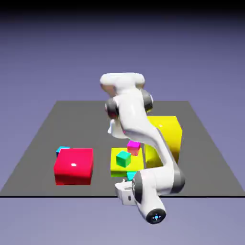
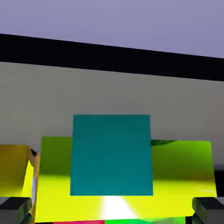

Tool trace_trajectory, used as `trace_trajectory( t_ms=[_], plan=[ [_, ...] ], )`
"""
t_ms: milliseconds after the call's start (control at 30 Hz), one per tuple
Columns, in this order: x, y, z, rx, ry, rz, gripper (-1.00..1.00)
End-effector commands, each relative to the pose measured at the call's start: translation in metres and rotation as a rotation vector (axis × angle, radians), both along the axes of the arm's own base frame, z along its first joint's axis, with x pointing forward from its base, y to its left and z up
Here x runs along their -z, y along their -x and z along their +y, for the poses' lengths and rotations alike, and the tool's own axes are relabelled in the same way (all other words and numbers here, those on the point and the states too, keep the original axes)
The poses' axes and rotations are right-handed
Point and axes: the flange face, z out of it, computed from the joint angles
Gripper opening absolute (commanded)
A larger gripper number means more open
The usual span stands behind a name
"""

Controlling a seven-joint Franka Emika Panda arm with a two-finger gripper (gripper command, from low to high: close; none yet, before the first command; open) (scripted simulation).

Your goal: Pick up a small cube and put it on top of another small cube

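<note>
Pincer (image 2: 111,210) wide open, cyan cube's (image 2: 112,155) face sq. to cam, sides approx. equal.

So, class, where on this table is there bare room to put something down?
Bare table shows beyond the tall yellow block on the exterior view's right, and a narrow strip between the red and low yellow blocks. It's crowded around the teal and magenta cubes.

On the surface (image 1: 38,139), we see a block (image 1: 127,171) between two others; behind the exterior view's left block (image 1: 73,167) sits a small cube (image 1: 62,150).
</note>
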Motion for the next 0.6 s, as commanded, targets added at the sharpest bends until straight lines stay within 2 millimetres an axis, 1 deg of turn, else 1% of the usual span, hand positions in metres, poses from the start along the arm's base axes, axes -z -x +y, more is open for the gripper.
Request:
trace_trajectory(
  t_ms=[0, 200, 233, 267, 300, 567],
  plan=[
    [0.003, 0.004, -0.001, 0.0, 0.0, 0.0, 0.0],
    [0.019, 0.032, -0.006, 0.001, 0.0, 0.0, 0.0],
    [0.02, 0.034, -0.006, 0.001, 0.0, 0.0, 0.0],
    [0.02, 0.034, -0.006, 0.001, 0.0, 0.0, -1.0],
    [0.02, 0.034, -0.006, 0.001, 0.0, 0.0, -1.0],
    [-0.002, -0.003, 0.001, 0.0, 0.0, 0.0, -1.0]
  ],
)
